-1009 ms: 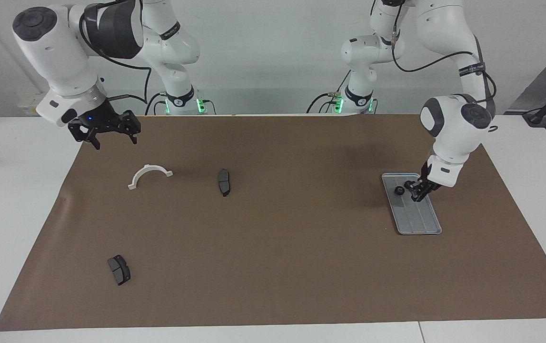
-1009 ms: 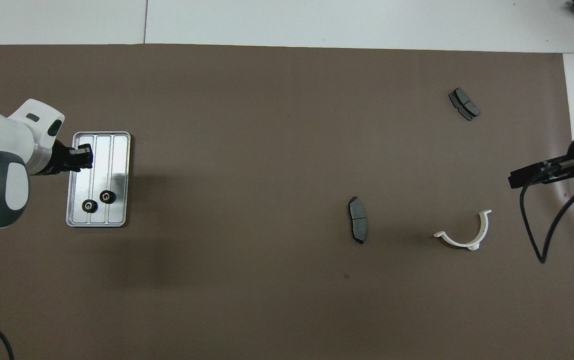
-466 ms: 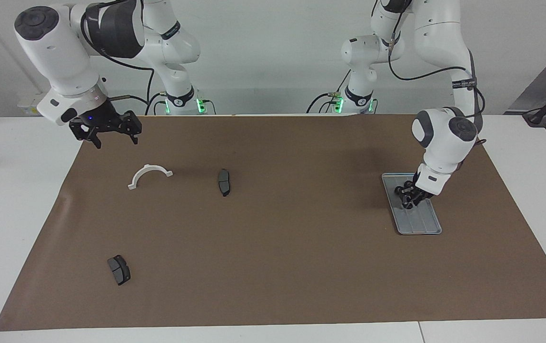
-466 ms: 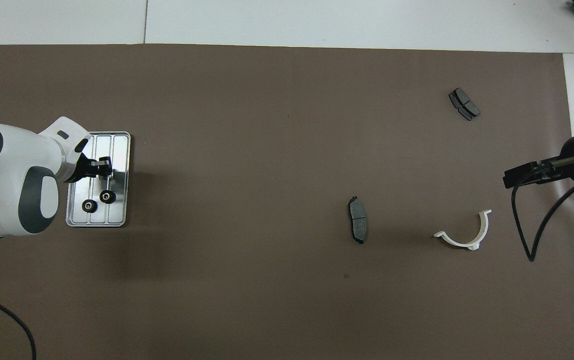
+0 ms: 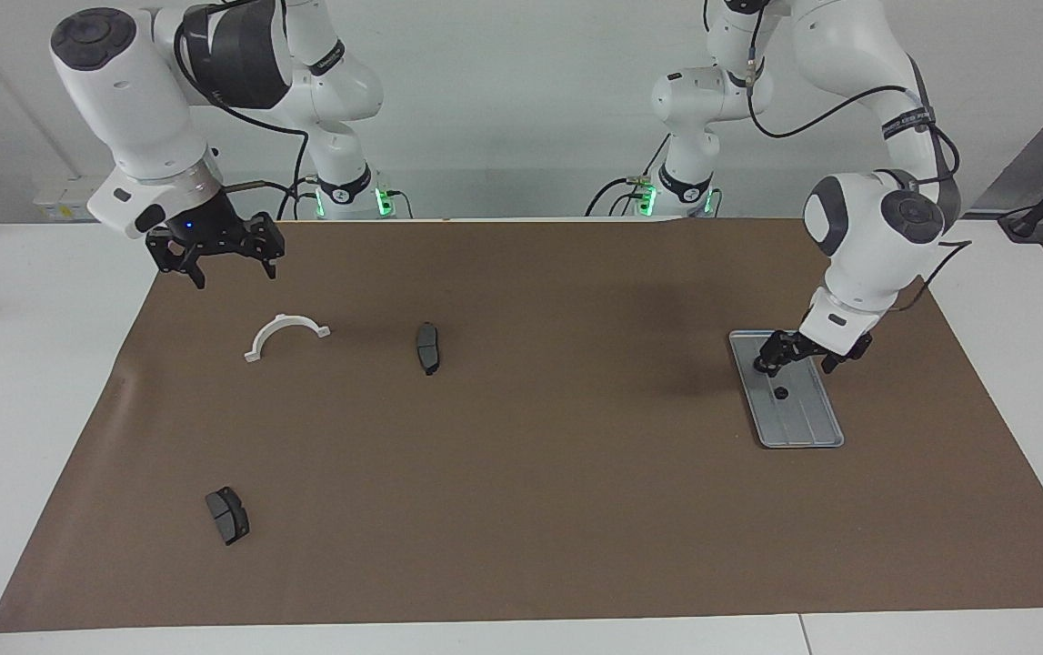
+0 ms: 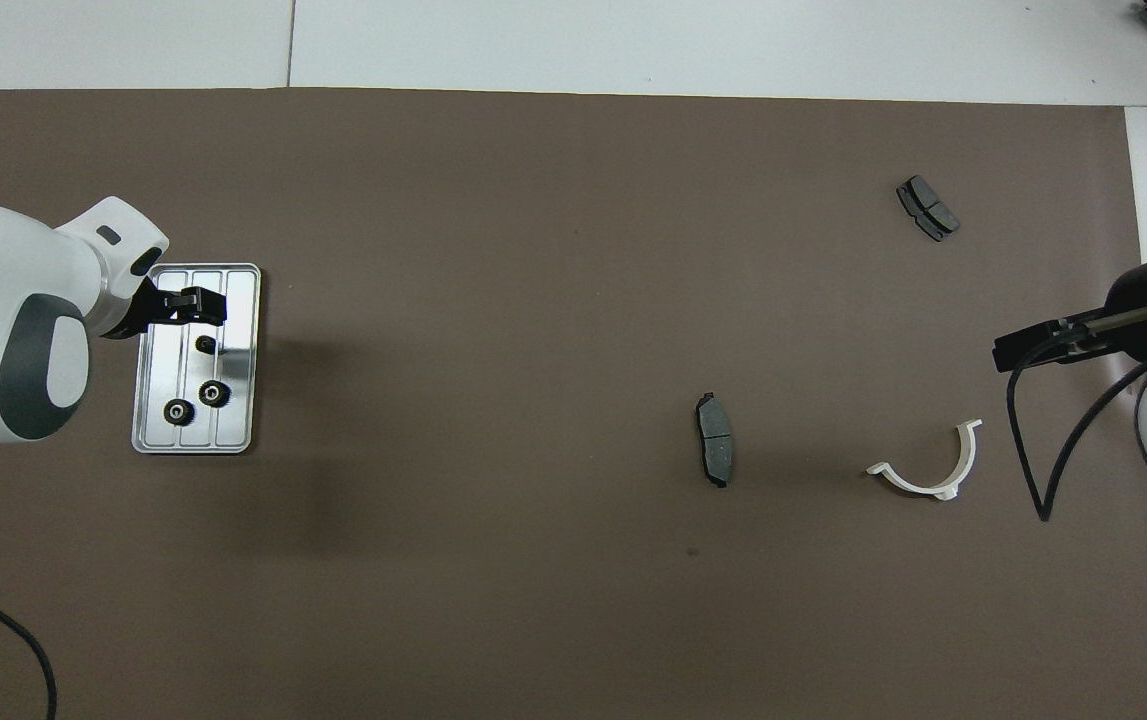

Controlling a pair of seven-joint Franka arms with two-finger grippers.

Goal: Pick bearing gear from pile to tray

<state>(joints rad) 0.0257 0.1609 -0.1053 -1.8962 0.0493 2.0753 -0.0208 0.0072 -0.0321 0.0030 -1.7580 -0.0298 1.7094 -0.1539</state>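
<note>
The left tool, fingers apart and empty, hangs straight down over the tray.

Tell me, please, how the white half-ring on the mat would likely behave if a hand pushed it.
The white half-ring looks like thin plastic, so probably light and stiff. Lying flat, it should slide or spin, not roll. Pushed at one end, it would likely pivot.

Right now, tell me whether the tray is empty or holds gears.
Not empty. The tray holds three small black gears, lying apart on its ridged floor, clearest from overhead. The left gripper hangs open above it, holding nothing.
</note>
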